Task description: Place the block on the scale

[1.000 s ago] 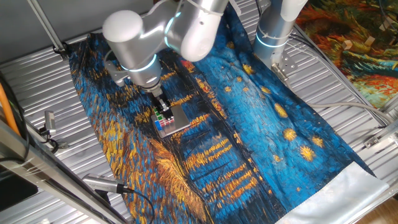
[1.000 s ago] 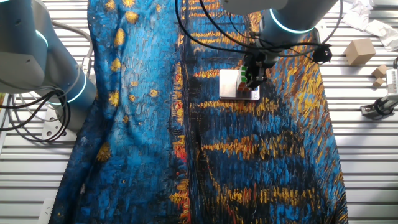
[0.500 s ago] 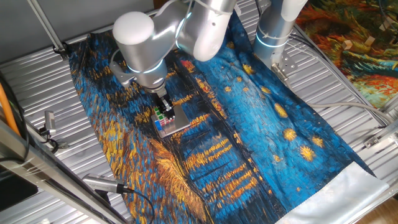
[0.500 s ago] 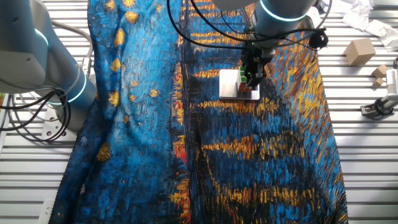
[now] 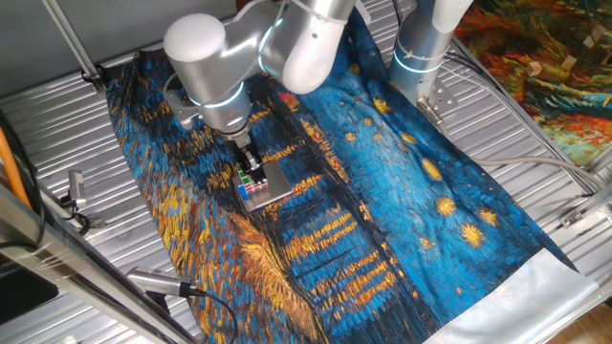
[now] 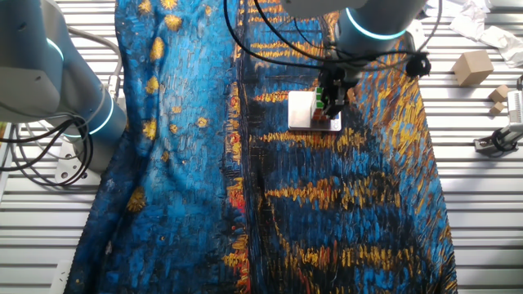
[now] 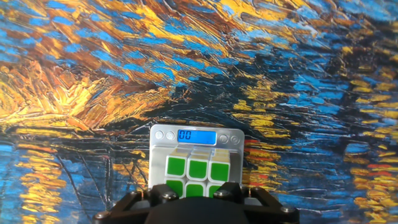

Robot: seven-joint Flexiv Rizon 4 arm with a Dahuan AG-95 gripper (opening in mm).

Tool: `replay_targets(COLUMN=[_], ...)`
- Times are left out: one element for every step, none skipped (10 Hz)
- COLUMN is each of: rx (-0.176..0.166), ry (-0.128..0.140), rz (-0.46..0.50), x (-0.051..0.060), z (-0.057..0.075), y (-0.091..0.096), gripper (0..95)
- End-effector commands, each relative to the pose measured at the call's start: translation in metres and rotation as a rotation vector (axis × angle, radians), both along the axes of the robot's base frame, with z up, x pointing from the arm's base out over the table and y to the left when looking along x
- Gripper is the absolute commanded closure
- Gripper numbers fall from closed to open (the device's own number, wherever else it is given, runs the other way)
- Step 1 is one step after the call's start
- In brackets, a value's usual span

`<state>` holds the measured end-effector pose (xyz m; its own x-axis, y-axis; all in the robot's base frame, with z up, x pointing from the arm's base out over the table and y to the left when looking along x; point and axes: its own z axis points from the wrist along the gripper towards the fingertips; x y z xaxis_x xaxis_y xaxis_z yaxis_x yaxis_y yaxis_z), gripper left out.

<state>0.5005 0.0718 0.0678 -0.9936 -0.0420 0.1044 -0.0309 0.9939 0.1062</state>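
The block (image 5: pixel 253 187), a small cube with a green top and red, blue and white sides, is at the near-left end of the scale (image 5: pixel 283 180). The gripper (image 5: pixel 249 166) comes straight down on it, fingers closed on its sides. In the other fixed view the gripper (image 6: pixel 333 92) covers most of the block (image 6: pixel 324 101) at the right end of the silver scale (image 6: pixel 301 111). The hand view shows the block's green face (image 7: pixel 198 168) just below the scale's blue display (image 7: pixel 196 135), which reads 00. The fingertips show at the bottom there.
The scale lies on a blue and orange painted cloth (image 5: pixel 382 182) over a ribbed metal table (image 5: pixel 57 124). A second robot arm base (image 5: pixel 421 48) stands at the back. Wooden blocks (image 6: pixel 472 67) and a clamp (image 6: pixel 498 139) lie off the cloth's edge.
The arm swayed slightly to one side and came back. The block and scale stay in the same place, with the gripper still on the block.
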Motion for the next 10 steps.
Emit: replay_targets(rx=[0.003,0.004,0.005,0.006,0.006,0.006,0.005,0.002,0.001,0.0], ry=[0.0,0.0,0.0,0.0,0.0,0.0,-0.003,-0.003,-0.003,-0.003], rz=[0.005,0.005,0.005,0.005,0.005,0.005,0.011,0.009,0.009,0.009], x=[0.0,0.0005,0.0008,0.0009,0.001,0.0011,0.0011,0.0012,0.0012,0.0012], z=[-0.0014,-0.0033,-0.0049,-0.0052,-0.0056,-0.0059,-0.006,-0.0062,-0.0065,-0.0077], y=[0.0002,0.0005,0.0009,0.001,0.001,0.0011,0.0012,0.0012,0.0012,0.0011], gripper=[95.0,95.0,95.0,95.0,95.0,95.0,95.0,95.0,95.0,95.0])
